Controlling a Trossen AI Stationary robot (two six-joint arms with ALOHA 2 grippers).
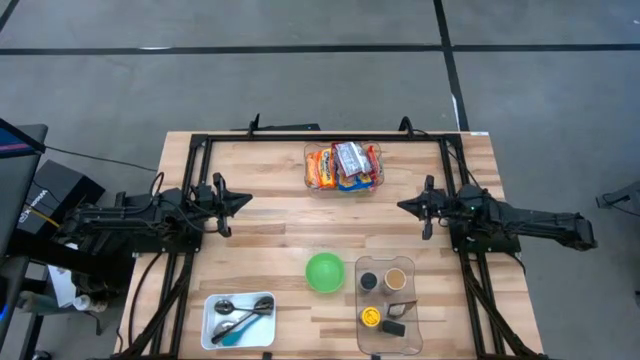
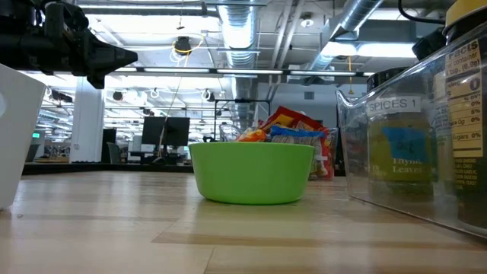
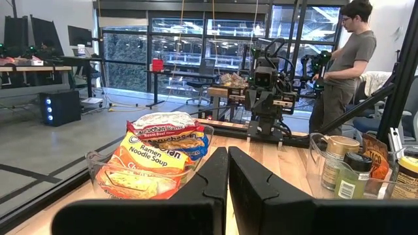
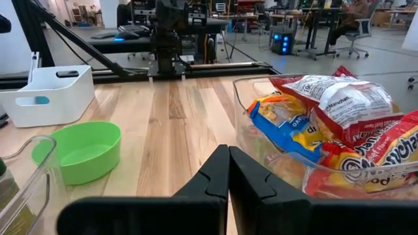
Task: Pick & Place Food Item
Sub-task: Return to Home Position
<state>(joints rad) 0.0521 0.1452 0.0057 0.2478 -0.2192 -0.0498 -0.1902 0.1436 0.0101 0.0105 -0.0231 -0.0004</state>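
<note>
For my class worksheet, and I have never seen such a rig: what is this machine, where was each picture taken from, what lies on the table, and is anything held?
It is a robot with two dark arms at a wooden table. One camera looks straight down, one level across the tabletop, and one sits on each wrist. The left gripper and right gripper face each other, both shut, holding nothing. On the table: a tub of ramen packets, a green bowl, a white bin with spoons, and a clear bin of jars.
</note>
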